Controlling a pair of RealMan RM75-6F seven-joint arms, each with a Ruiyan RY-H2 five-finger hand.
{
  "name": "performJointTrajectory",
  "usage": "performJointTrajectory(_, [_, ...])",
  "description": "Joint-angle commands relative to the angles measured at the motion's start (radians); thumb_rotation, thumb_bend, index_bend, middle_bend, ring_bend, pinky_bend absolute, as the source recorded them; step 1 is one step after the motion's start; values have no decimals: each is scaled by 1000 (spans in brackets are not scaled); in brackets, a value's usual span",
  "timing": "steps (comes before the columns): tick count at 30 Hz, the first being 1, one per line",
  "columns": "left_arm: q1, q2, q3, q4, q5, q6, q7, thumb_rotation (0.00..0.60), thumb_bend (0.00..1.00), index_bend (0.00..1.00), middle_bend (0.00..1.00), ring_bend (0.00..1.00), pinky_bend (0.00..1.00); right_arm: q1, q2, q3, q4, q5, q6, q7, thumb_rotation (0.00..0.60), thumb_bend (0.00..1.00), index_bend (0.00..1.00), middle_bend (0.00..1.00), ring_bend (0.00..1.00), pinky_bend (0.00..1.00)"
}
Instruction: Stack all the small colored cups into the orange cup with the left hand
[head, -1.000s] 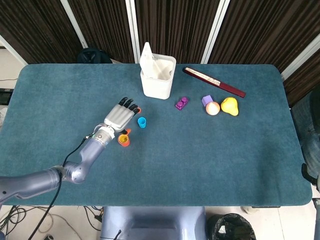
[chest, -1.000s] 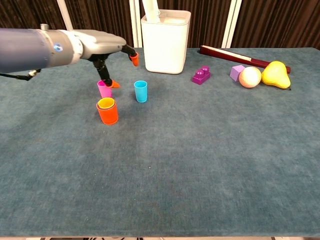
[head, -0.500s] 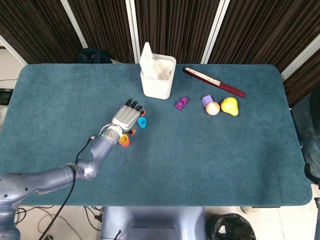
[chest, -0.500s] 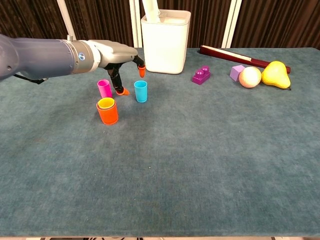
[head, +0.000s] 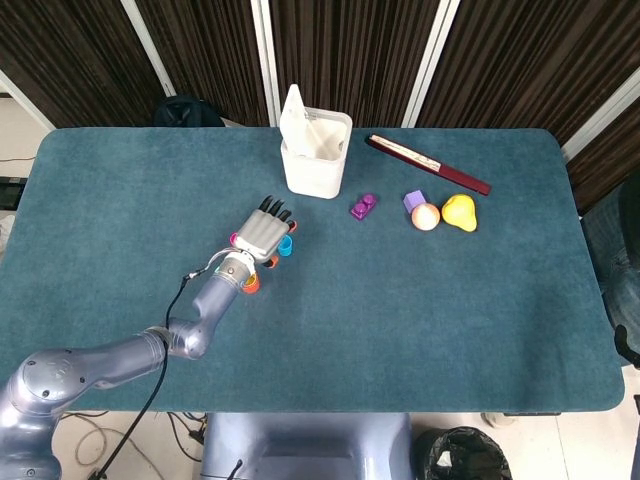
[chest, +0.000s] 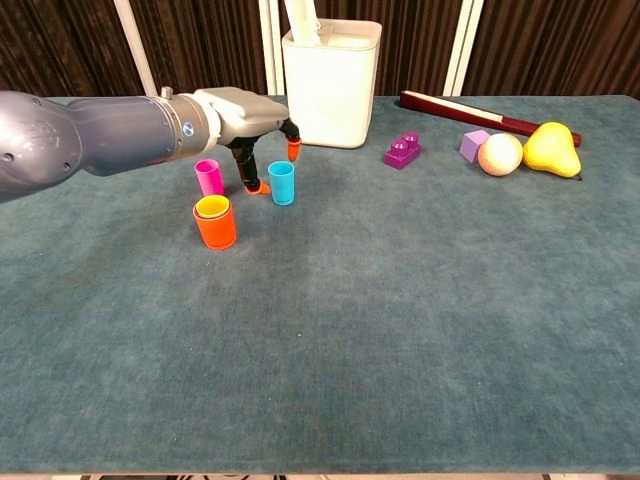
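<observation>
The orange cup (chest: 215, 226) stands at the table's left with a yellow cup (chest: 212, 207) nested in it. Just behind it is a magenta cup (chest: 209, 177), and to the right a blue cup (chest: 282, 183). My left hand (chest: 250, 115) is low beside the blue cup with its fingers spread, one orange-tipped finger (chest: 257, 186) down at the cup's left and another behind it; it grips nothing. In the head view the left hand (head: 262, 232) covers most of the cups, with the blue cup (head: 285, 246) showing at its right edge. The right hand just shows at the head view's right edge.
A tall white container (chest: 330, 85) stands close behind the hand. Further right lie a purple brick (chest: 401, 150), a purple cube (chest: 472, 144), a pale ball (chest: 499, 154), a yellow pear (chest: 553, 148) and a dark red stick (chest: 470, 114).
My left hand has moved right, from over the magenta cup to the blue cup. The cups have stayed where they were.
</observation>
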Motion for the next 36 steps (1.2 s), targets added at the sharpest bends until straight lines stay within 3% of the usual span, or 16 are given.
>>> performJointTrajectory(1, [-3, -13, 2, 16, 9, -2, -6, 600, 255, 367, 187, 0, 0, -1, 0, 1, 2, 1, 0, 2, 600, 455, 28, 0, 41, 0])
performJointTrajectory(36, [-2, -49, -2, 60, 70, 28, -10, 600, 359, 488, 232, 0, 9, -4, -16, 16, 22, 12, 6, 14, 600, 455, 29, 0, 43, 0])
